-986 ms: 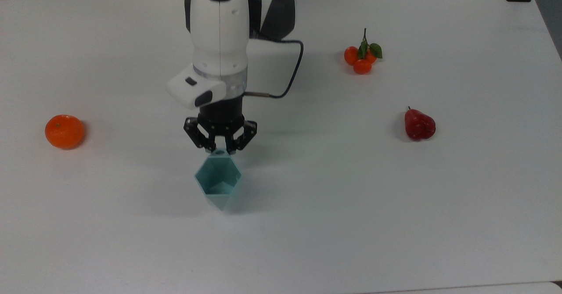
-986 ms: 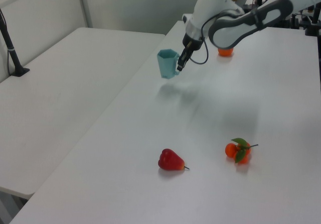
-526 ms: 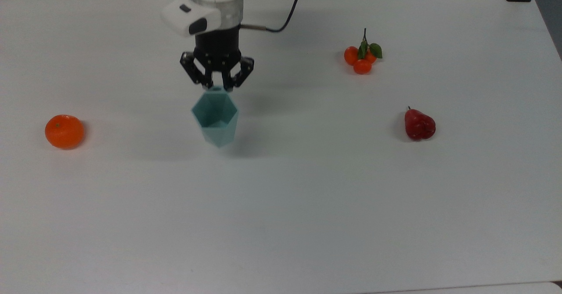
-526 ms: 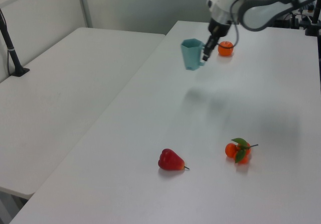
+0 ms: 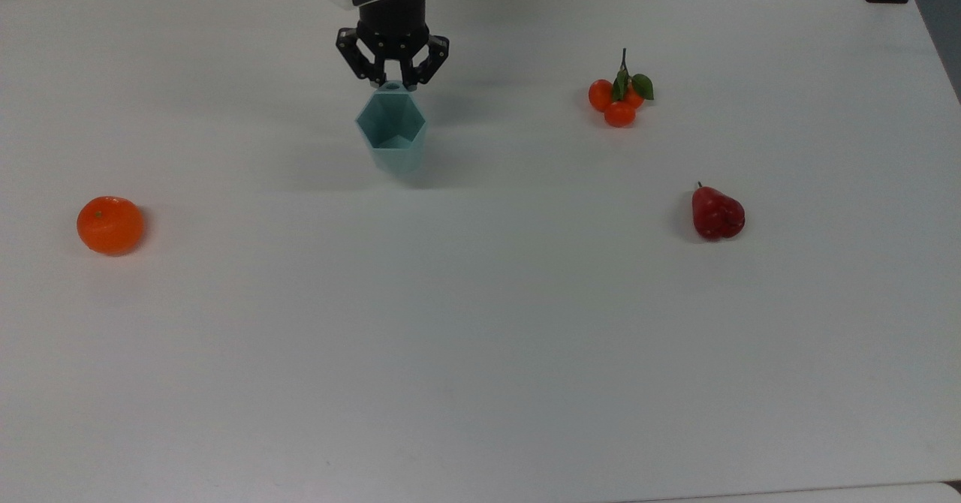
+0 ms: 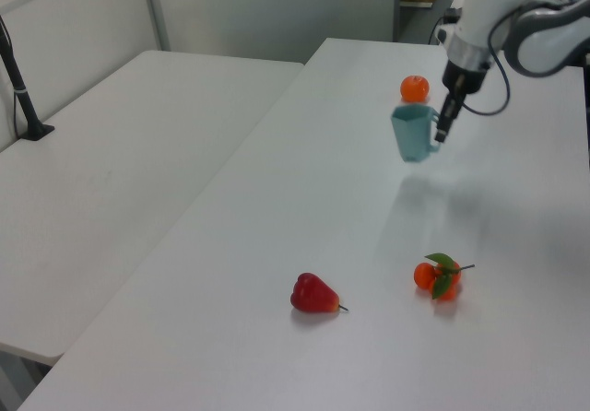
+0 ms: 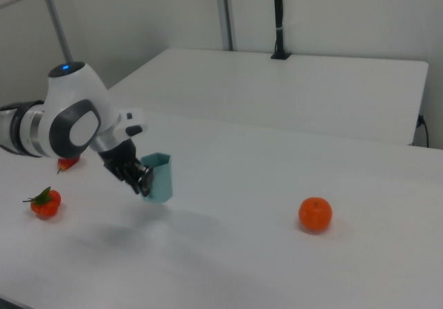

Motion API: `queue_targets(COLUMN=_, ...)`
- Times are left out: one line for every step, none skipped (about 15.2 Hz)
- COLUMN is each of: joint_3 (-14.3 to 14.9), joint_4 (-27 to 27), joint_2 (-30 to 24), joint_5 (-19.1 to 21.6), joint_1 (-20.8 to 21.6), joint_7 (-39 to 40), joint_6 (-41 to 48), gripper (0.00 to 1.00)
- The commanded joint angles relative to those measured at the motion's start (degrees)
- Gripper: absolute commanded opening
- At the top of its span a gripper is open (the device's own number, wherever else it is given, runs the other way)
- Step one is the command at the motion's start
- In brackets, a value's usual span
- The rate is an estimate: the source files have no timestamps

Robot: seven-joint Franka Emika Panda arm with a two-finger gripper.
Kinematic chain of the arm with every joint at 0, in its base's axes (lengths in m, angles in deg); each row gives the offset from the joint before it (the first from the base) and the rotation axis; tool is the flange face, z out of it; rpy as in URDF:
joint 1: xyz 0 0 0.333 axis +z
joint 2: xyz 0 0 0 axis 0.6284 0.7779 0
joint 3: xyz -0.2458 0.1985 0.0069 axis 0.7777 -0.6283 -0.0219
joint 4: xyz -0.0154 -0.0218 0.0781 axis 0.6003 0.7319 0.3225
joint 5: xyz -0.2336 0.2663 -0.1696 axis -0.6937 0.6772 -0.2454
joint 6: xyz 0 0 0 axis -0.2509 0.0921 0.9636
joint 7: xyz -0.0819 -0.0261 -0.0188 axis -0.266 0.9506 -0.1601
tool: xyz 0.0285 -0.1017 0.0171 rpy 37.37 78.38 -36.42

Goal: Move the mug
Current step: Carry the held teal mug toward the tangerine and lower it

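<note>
the mug (image 5: 391, 135) is carried clear of the white table (image 5: 480, 338), toward the far side in the top view, between the orange (image 5: 109, 224) at the top view's left and the cluster of small tangerines (image 5: 619, 97) at the top view's right, with a shadow cast beneath it. it is pinched by its small tab handle between the closed fingers of the gripper (image 5: 393, 82), the cup held upright to the left of the fingertips in the left view. a light, stiff and probably smooth plastic body is suggested, so the handle serves as the hold, though swinging or slipping is to be expected with quick motion.
</note>
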Motion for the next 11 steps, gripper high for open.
queue_targets(joint_3=0.3, joint_4=4.5, joint_2=-3.3, joint_5=-0.9, joint_1=1.4, joint_7=-2.2, joint_6=-1.1, gripper=0.03)
queue_targets(joint_3=0.3, joint_4=4.5, joint_2=-3.0, joint_5=-0.9, joint_1=1.4, joint_7=-2.2, joint_6=-1.6, gripper=0.03)
queue_targets(joint_3=0.3, joint_4=4.6, joint_2=-2.7, joint_5=-0.9, joint_1=1.4, joint_7=-2.2, joint_6=-2.4, gripper=0.03)
queue_targets(joint_3=0.3, joint_4=4.6, joint_2=-1.9, joint_5=-1.0, joint_1=1.5, joint_7=-2.2, joint_6=-2.8, gripper=0.03)
queue_targets(joint_3=0.3, joint_4=4.6, joint_2=-1.2, joint_5=-0.9, joint_1=2.0, joint_7=-2.2, joint_6=-3.1, gripper=0.03)
queue_targets(joint_3=0.3, joint_4=4.6, joint_2=-0.8, joint_5=-0.9, joint_1=2.5, joint_7=-2.2, joint_6=-3.3, gripper=0.03)
queue_targets(joint_3=0.3, joint_4=4.6, joint_2=-0.3, joint_5=-0.9, joint_1=2.5, joint_7=-2.4, joint_6=-4.0, gripper=0.03)
queue_targets(joint_3=0.3, joint_4=4.6, joint_2=0.4, joint_5=-0.9, joint_1=2.5, joint_7=-2.7, joint_6=-5.5, gripper=0.03)
queue_targets(joint_3=0.2, joint_4=4.6, joint_2=1.2, joint_5=-0.9, joint_1=2.5, joint_7=-2.9, joint_6=-7.0, gripper=0.05)
queue_targets(joint_3=0.3, joint_4=4.5, joint_2=1.7, joint_5=-0.9, joint_1=2.6, joint_7=-3.6, joint_6=-8.1, gripper=0.05)
queue_targets(joint_3=0.3, joint_4=4.6, joint_2=1.9, joint_5=-0.9, joint_1=2.7, joint_7=-3.8, joint_6=-8.2, gripper=0.05)
